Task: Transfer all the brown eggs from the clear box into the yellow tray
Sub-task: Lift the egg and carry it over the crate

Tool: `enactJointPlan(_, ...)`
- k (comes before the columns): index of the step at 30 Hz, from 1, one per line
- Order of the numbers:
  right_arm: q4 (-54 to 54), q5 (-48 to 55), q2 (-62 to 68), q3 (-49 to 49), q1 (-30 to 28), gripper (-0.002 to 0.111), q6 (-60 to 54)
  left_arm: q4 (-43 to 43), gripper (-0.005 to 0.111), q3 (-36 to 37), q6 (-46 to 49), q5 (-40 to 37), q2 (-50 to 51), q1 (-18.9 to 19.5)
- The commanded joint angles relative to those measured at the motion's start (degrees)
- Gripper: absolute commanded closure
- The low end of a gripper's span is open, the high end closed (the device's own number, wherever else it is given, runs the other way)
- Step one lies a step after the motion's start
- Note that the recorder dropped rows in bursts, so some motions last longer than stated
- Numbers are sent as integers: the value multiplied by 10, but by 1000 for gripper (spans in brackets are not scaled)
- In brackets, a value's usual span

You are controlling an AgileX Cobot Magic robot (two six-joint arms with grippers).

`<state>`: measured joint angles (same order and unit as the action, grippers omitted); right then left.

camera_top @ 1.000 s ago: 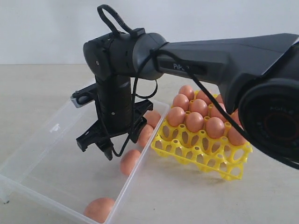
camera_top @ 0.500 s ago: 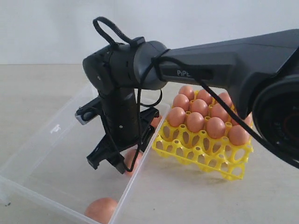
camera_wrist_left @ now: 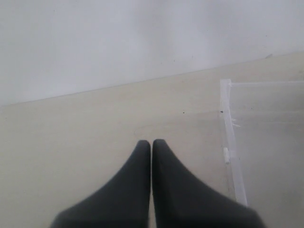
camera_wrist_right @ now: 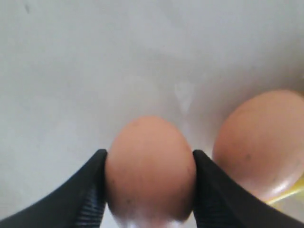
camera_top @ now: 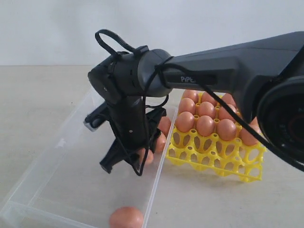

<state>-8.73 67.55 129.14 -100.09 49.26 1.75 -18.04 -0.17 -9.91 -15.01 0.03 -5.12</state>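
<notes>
Lying alone at the lower edge of the exterior view, one brown egg (camera_top: 126, 218) sits at the near end of the clear box (camera_top: 61, 142), a shallow tub of thin, glossy transparent plastic. Mid-frame, the right gripper (camera_wrist_right: 149, 159) reaches down into the box, its ribbed black fingers (camera_wrist_right: 92, 190) pressed to either flank of a second egg (camera_wrist_right: 149, 137), which sits on the box floor with a neighbour egg (camera_wrist_right: 259, 142) just beside it. More eggs (camera_top: 164, 126) line the box's right wall behind the arm. The shells are smooth, speckled and matt. They are probably light and rigid but thin, easily cracked and apt to slip, so a gentle hold across the widest part looks right. Right of centre stands the yellow tray (camera_top: 213, 154), a bright, stiff plastic lattice, its rear cups filled with eggs (camera_top: 205, 124) and its front cups empty. The left gripper (camera_wrist_left: 151, 147) hangs clamped on nothing over the pale table (camera_wrist_left: 71, 142), near a corner of the box.
</notes>
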Motion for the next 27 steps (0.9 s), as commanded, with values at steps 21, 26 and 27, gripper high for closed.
enactJointPlan(21,-434,-1042,-411,591,-373,109,475,2,105,2,-4,4,0,-1)
enactJointPlan(26,-694,-1290,-238,527,-448,109,594,2,105,2,-4,4,0,-1)
enactJointPlan(27,-703,-1321,-223,528,-445,109,579,2,105,2,-4,4,0,-1)
